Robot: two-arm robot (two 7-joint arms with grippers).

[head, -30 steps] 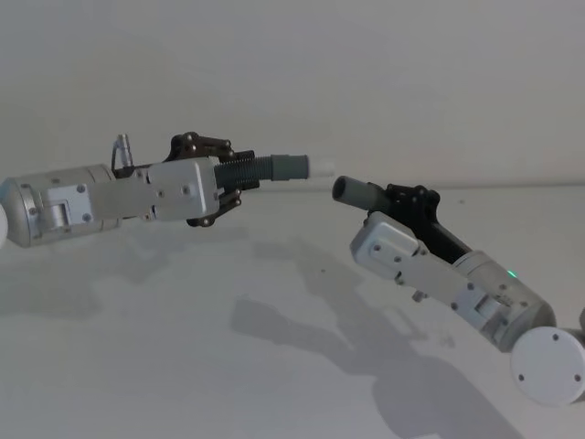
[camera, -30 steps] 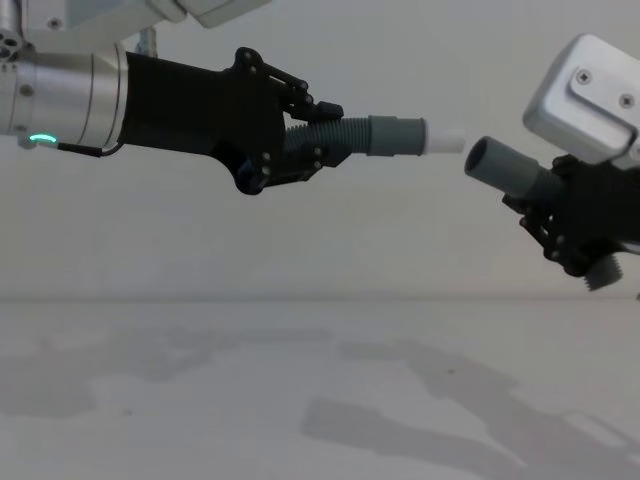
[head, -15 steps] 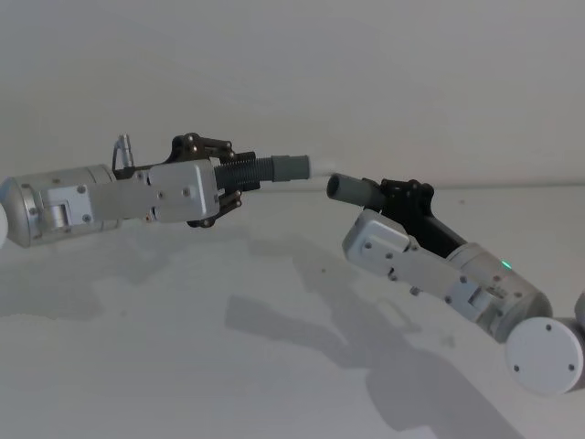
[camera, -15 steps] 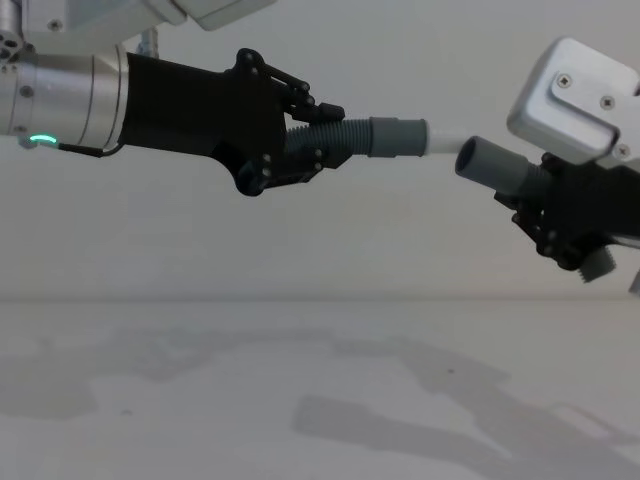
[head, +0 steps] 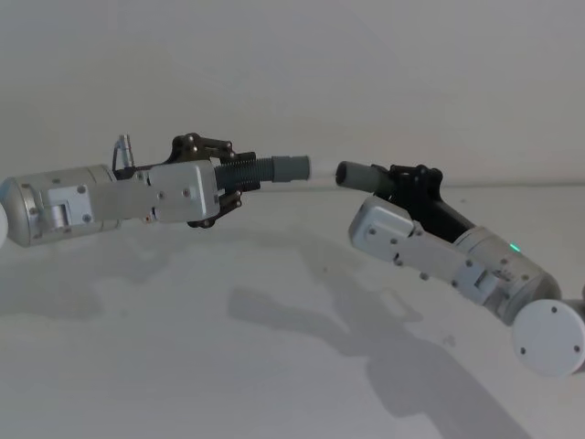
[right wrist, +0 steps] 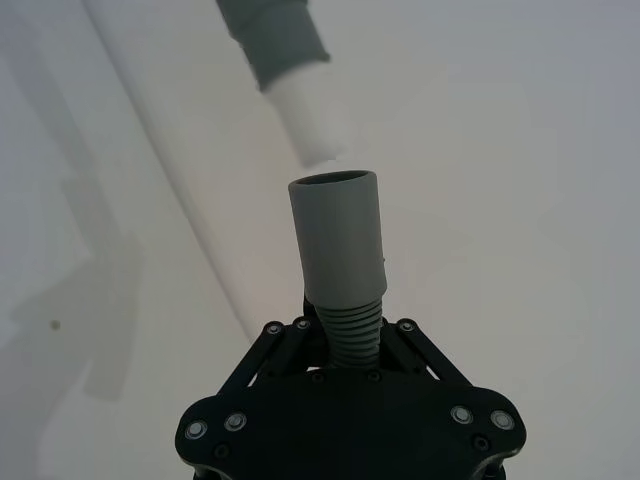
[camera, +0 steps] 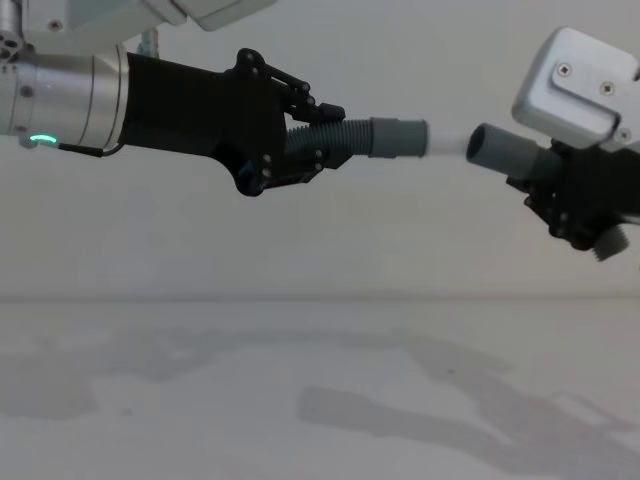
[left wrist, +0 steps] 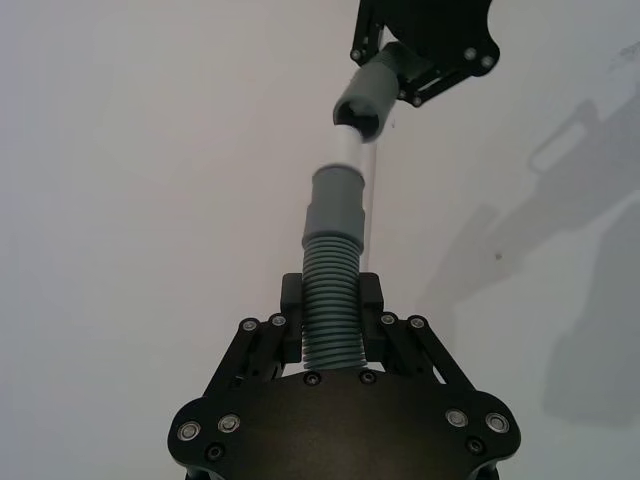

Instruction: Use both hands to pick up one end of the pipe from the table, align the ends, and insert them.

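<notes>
Best done slowly — tilt the plain grey round mouth [right wrist: 333, 182] of the short dark grey elbow tube piece [camera: 503, 153] until its bore lines up with the pale white spigot [right wrist: 312, 118], then push straight along that line, no twisting off to one side; in the right wrist view spigot tip sits just beside the mouth's rim and a little off-centre, so likely a small correction first. Left black plastic gripper [camera: 300, 140] pinched on the ribbed part of the dark grey ribbed tube piece [left wrist: 333, 295], wider grey collar [head: 291, 168] and spigot sticking out ahead of the fingers toward the right arm; right black plastic gripper [right wrist: 352, 335] clamped on the ribbed neck of the elbow piece, mouth projecting well forward of the fingertips. Both pieces held in the air above the plain matte white table [camera: 200, 400] — ends facing, near touching, not yet inserted.
</notes>
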